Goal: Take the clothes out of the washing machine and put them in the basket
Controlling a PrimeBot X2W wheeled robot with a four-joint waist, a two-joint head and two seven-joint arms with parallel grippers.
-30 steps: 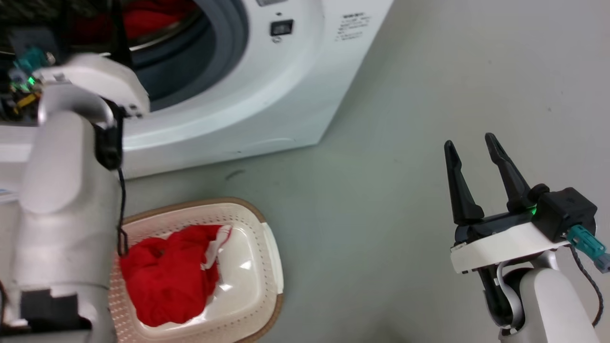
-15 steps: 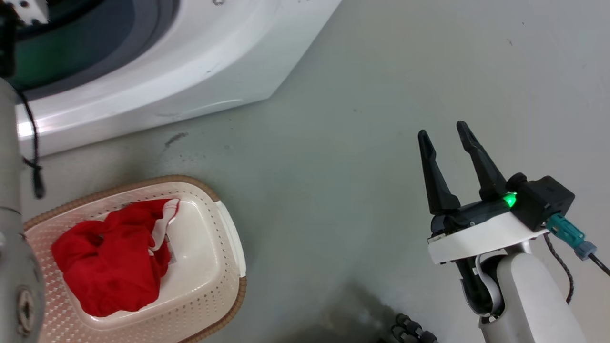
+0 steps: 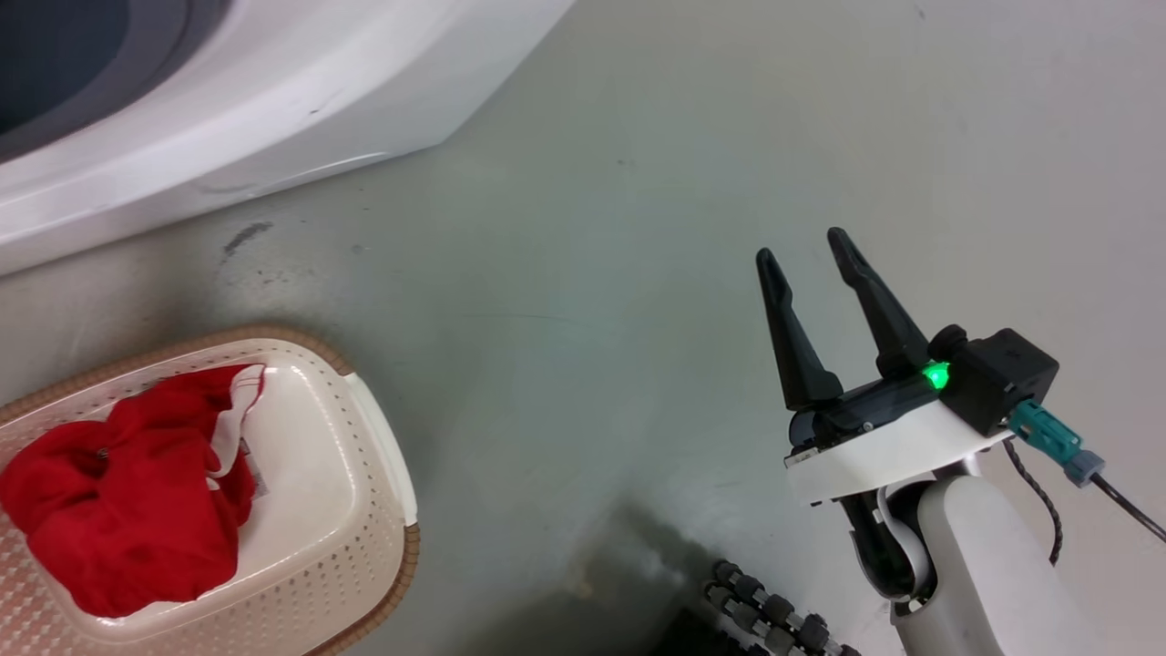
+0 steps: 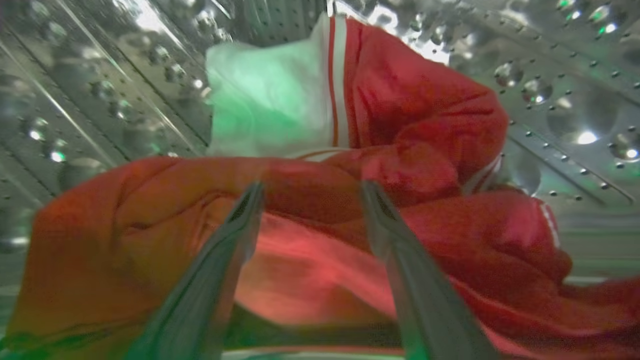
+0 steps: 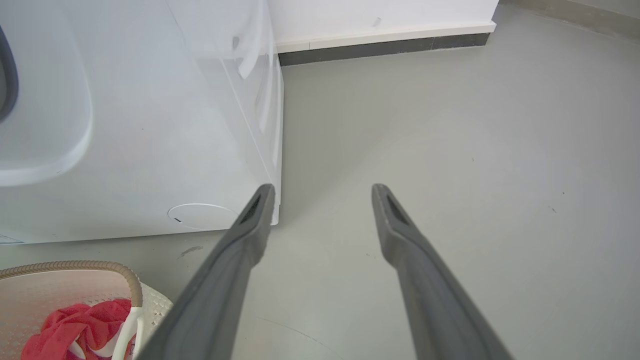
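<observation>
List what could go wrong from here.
1. The left pincer stands open over one fold of the clothes in the drum; a shallow pinch may slip.
2. The bundle spreads wide, so part may snag or drop on the way out.
3. The basket already holds a red garment; the next one may hang over its rim.

Ahead of the left gripper [image 4: 312, 184], bright red clothes [image 4: 425, 115] are showing thin white stripes against the washing machine's [image 4: 575, 75] perforated silver drum.

Head looks down, sharing the basket [image 3: 387, 465] with right wrist.
</observation>
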